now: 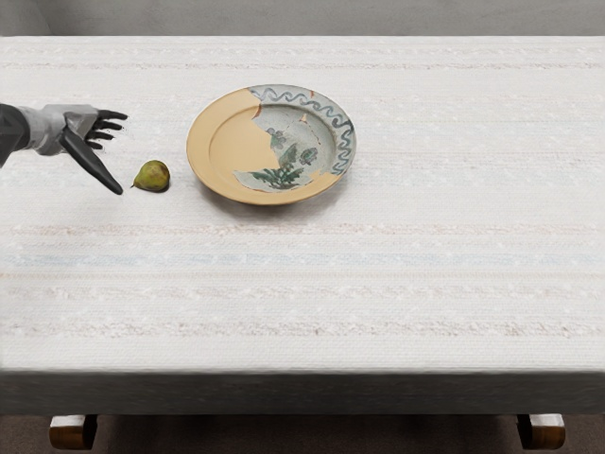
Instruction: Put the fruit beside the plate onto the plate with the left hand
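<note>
The left hand (92,142), fingers spread and empty, sits at the frame's left edge. The fruit (151,176) lies just left of the plate (210,142). The fingers should bracket the fruit before closing.

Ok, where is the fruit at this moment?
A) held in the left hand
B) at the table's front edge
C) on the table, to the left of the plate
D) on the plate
C: the fruit lies on the table between the left hand, whose fingers are spread and hold nothing, and the plate.
</note>
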